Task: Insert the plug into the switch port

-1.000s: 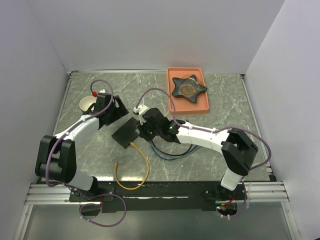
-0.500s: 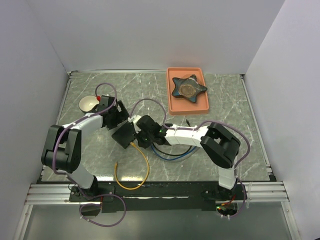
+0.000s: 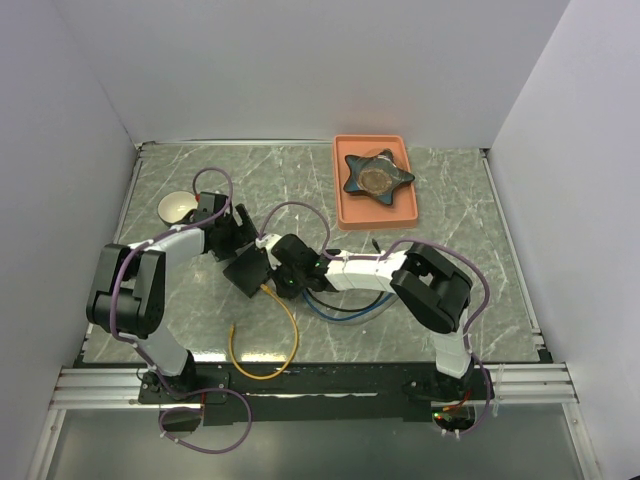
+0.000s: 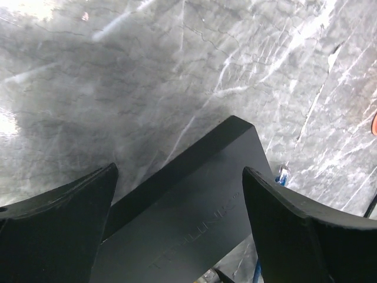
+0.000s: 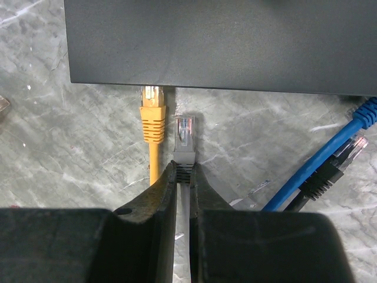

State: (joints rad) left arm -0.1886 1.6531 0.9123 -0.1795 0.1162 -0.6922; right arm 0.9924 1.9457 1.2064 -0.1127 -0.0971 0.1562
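Observation:
The black box (image 3: 250, 270) lies flat on the marble table, and its row of switch ports faces away from view along its near edge (image 5: 235, 88). My right gripper (image 5: 182, 171) is shut on the grey plug (image 5: 184, 138), which points at that edge with a short gap left, just right of a yellow plug (image 5: 152, 112) seated in the box. My left gripper (image 4: 179, 171) is open, its fingers (image 4: 59, 224) straddling the far end of the box (image 4: 194, 224). From above, the right gripper (image 3: 287, 277) and left gripper (image 3: 237, 238) sit on opposite sides of the box.
A yellow cable (image 3: 272, 345) loops toward the table's front edge. Blue and black cables (image 3: 340, 305) lie under my right arm, with a blue cable (image 5: 330, 159) and a black plug (image 5: 321, 180) beside the grey plug. An orange tray (image 3: 345, 205) holds a dark star-shaped object (image 3: 377, 175). A white cup (image 3: 175, 207) stands at the left.
My left gripper has moved down over the box and straddles it. My right gripper has come down with the grey plug to the box's near edge.

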